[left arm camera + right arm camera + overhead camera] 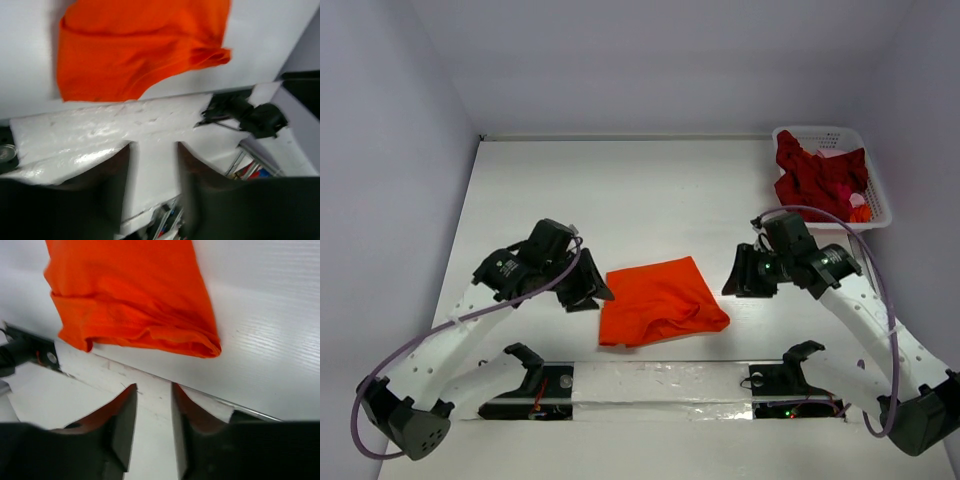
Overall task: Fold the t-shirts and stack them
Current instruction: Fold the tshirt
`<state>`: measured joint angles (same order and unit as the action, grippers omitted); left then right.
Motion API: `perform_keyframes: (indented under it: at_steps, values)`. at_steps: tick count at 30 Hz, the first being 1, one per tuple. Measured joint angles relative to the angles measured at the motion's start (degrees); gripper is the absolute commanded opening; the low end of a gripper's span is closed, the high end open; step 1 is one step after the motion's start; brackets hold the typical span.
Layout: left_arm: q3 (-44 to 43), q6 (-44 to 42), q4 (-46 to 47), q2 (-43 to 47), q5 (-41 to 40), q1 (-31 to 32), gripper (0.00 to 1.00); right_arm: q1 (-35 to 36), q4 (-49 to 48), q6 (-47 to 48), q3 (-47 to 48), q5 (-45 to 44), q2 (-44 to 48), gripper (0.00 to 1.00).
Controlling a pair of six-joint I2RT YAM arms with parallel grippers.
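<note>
Orange t-shirt (661,300) lies folded near the table's (650,190) front edge btwn left gripper (152,185) & right gripper (152,427), both parted w/ nothing held; light, limp cloth, prob. best pinched at a folded edge.

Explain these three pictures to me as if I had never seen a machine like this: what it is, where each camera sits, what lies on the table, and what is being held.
These are two robot arms bolted at the near edge of a white table. The wide picture comes from a fixed camera above and behind them. The other two come from cameras on each wrist, looking past that arm's own dark fingers.

A folded bright orange cloth t-shirt lies flat between the arms. At the far right, a white plastic lattice basket holds crumpled dark red t-shirts.

The left gripper and right gripper stand beside the orange shirt with their jaws apart. Neither holds anything.
</note>
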<state>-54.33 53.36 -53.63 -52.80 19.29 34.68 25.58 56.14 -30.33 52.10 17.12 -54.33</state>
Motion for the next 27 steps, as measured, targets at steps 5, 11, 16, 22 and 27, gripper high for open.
perform_keyframes:
  at_steps: [5,11,16,22,27]
  values:
    - [-0.39,0.31,7.08,-4.61,-1.03,0.00,0.00,0.39,-2.29,-0.09,4.28,0.42,-7.45,0.00]
    - [-1.42,-2.25,15.50,-21.66,-2.95,0.35,0.00,4.37,-6.49,1.07,12.04,0.39,-23.93,0.00]
    - [-4.22,-4.87,19.04,-30.75,-4.57,1.70,0.00,9.88,-10.32,1.18,16.85,0.48,-31.32,0.00]
    - [-4.31,-5.99,21.77,-31.19,-4.79,1.97,0.00,13.53,-11.72,0.76,17.22,1.03,-32.26,0.00]
    - [-4.31,-6.38,23.87,-33.77,-4.72,1.97,0.00,15.15,-11.89,0.79,17.09,-0.28,-33.16,0.00]
